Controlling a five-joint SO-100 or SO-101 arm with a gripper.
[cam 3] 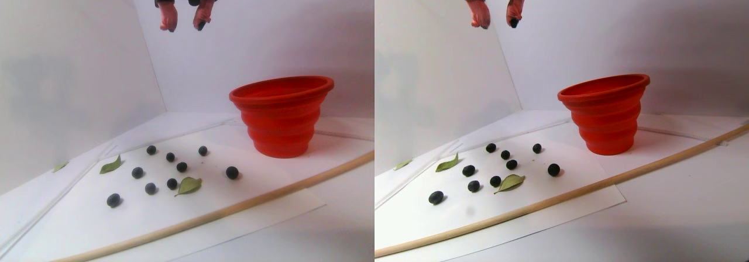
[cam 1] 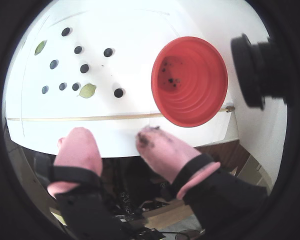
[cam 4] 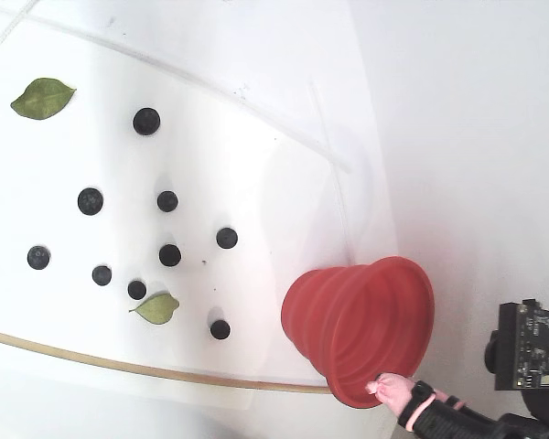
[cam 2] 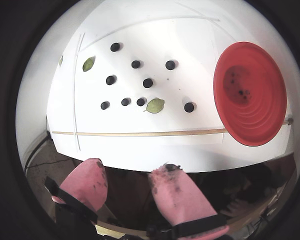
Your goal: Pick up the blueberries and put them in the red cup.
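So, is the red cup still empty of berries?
Yes, no berries: a wrist view into the red cup shows only dark stains on its bottom.

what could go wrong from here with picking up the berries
The blueberries are small and round, so a finger may nudge one and roll it off the white sheet. A leaf lies right beside one berry and could get pinched along with it. The gripper hangs open high above the table, with stained pink fingertips, so a berry may smear or stick instead of dropping into the red cup.
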